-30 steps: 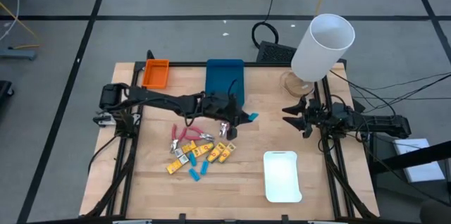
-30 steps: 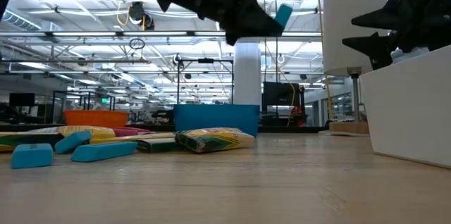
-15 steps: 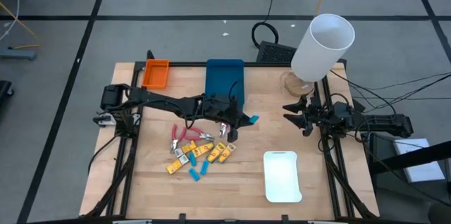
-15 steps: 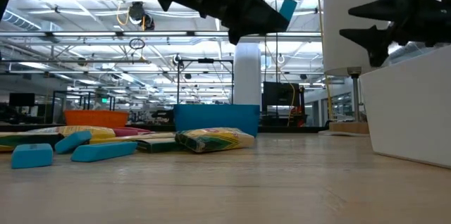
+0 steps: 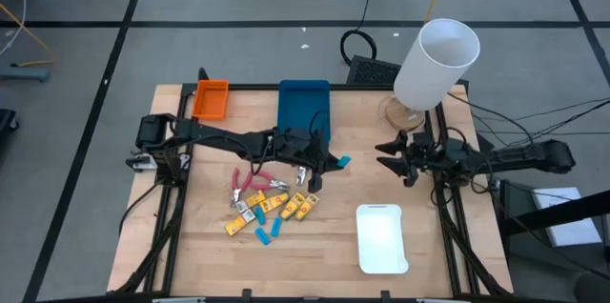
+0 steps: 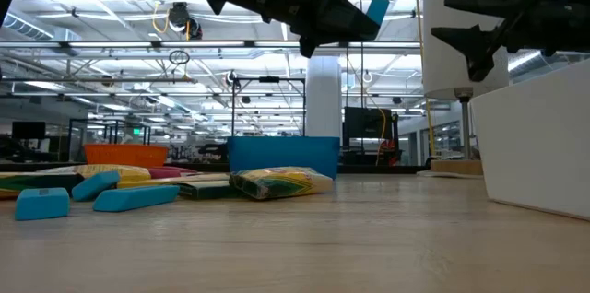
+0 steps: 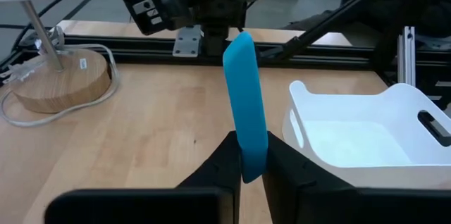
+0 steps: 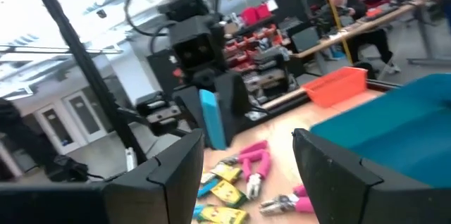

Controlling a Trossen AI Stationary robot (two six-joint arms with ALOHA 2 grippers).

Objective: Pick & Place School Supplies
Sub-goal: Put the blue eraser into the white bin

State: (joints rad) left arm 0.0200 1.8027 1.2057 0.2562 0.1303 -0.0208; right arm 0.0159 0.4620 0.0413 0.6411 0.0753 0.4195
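My left gripper (image 5: 329, 161) hangs over the table's middle, shut on a light-blue oblong block (image 7: 245, 104), which shows high above the table in the low view (image 6: 375, 9). My right gripper (image 5: 386, 157) is open, a short way to the block's right and pointing at it, fingers spread (image 8: 246, 175). The other supplies lie in a pile on the table: red-handled pliers (image 5: 253, 182), yellow pieces (image 5: 295, 206) and blue blocks (image 5: 267, 233). My left gripper pinches the light-blue block by one end (image 7: 250, 169) between its two fingers. The fingers reach toward the table's right and lie across the block. The rest of the block sticks up above the fingertips. It is lifted clear of the table, tilted.
An orange tray (image 5: 211, 99) and a blue tray (image 5: 304, 108) sit at the far edge. A white tray (image 5: 381, 237) lies near the right front. A white lamp on a wooden foot (image 5: 434, 63) stands at the far right corner, close behind my right arm.
My right gripper has moved toward the table's left, closer to the held block, and a little up, staying open. My left gripper has kept its hold and stayed at about the same height.
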